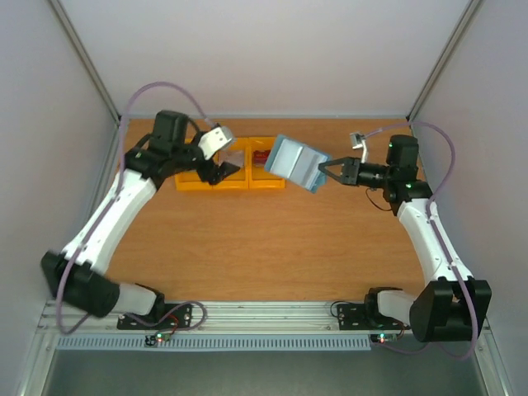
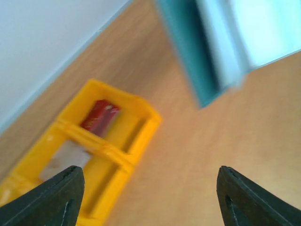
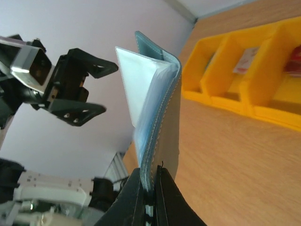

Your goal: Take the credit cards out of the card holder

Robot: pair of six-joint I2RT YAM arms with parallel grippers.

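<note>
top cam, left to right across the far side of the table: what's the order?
left gripper → red card, lying in a yellow bin → card holder → right gripper

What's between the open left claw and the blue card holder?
Top view: the yellow bin, holding a red card, lies under that gap. Right wrist view: only air between left gripper and card holder.

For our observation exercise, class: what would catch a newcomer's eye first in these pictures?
The teal card holder, held aloft by the shut right gripper, just right of centre. Beside it, yellow bins holding a red card, with the left gripper open above them.
</note>
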